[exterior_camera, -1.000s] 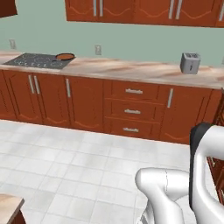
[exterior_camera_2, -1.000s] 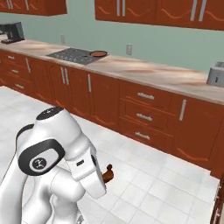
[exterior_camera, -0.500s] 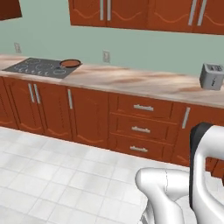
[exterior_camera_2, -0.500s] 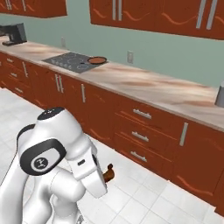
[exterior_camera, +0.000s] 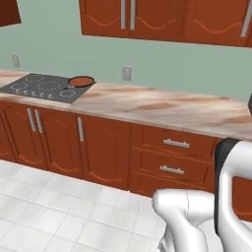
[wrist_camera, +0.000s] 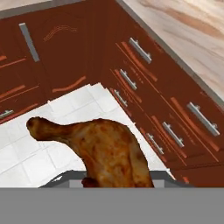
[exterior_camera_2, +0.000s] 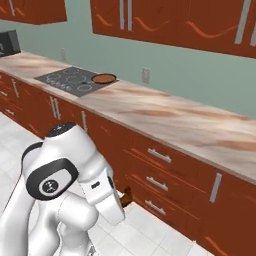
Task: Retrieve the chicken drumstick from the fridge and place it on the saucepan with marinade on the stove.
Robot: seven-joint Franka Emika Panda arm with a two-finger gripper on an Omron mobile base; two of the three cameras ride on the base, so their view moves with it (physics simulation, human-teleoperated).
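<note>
Brown and shiny, the chicken drumstick [wrist_camera: 103,151] is seen big in the lower middle of the hand view. Its thin bone end is pointed to the left of the frame, and its fat end is sunk at the bottom edge, where the finger tips would be. The fingers themselves are hidden by the meat, so the drumstick looks gripped by the gripper [exterior_camera_2: 125,196], w/ jaws partly closed round it. In the right base view a bit of brown meat is seen at the arm's low tip, lower middle of the frame, in front of the red-brown drawers [exterior_camera_2: 159,170].

The stove [exterior_camera: 37,87] is set in the marble counter [exterior_camera: 162,106] at the left of the left base view. The saucepan [exterior_camera: 80,81] is sat on the stove's back right corner, w/ flat orange-brown marinade [exterior_camera_2: 104,78] inside. The pan is well apart from the drumstick.

White floor tiles [wrist_camera: 65,109] are seen behind the meat in the hand view.
</note>
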